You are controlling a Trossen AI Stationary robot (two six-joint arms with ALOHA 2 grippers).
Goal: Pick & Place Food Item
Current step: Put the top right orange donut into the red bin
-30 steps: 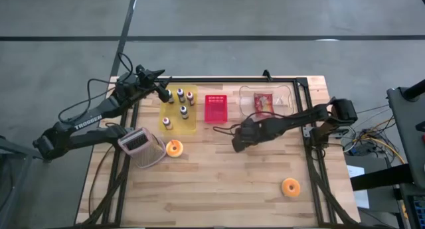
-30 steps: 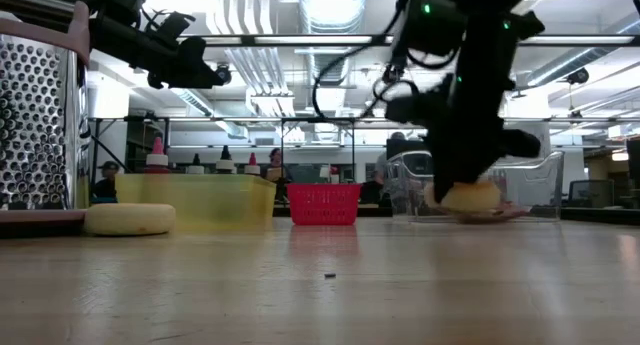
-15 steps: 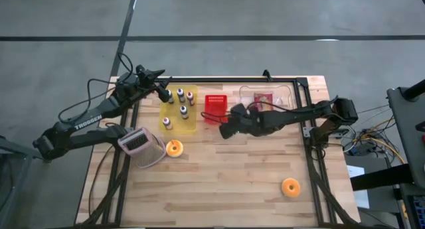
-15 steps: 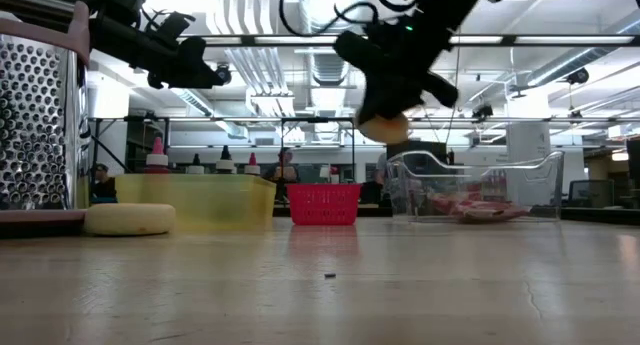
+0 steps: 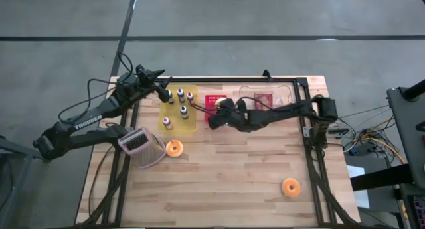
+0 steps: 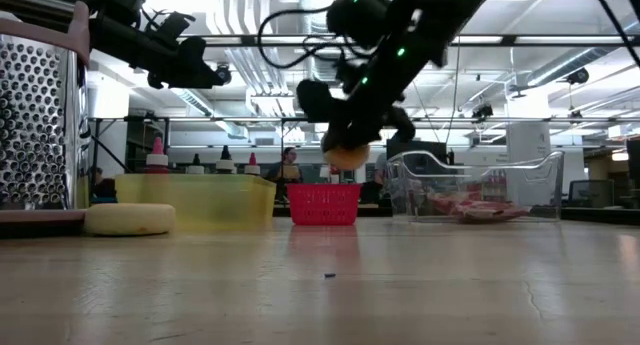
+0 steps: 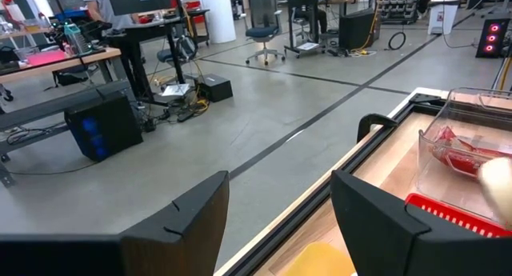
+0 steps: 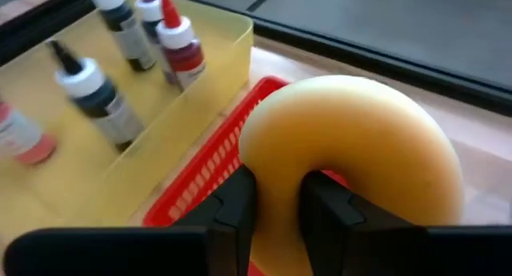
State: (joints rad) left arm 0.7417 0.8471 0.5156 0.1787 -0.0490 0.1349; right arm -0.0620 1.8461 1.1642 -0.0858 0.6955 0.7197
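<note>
Since one second ago, right gripper (image 5: pixel 216 116) has carried the donut (image 8: pixel 352 160) from near the clear box (image 5: pixel 269 96) to above the red basket (image 5: pixel 214 101), fingers clamped on its ring. Left gripper (image 5: pixel 161 91) waits apart, fingers open, beside the yellow tray (image 5: pixel 174 126).

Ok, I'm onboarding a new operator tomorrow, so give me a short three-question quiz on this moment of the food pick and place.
1. True or false: the right gripper is shut on a yellow doughnut.
2. Over what does the doughnut hang? A) clear tub B) red basket C) grater
3. How many other doughnuts lie on the table?

Key
1. True; the fingers pinch its ring.
2. B, at the basket's edge, beside the yellow tray of bottles.
3. Two: one by the grater, one near the table's right front. The left gripper waits open at the tray's back corner.
</note>
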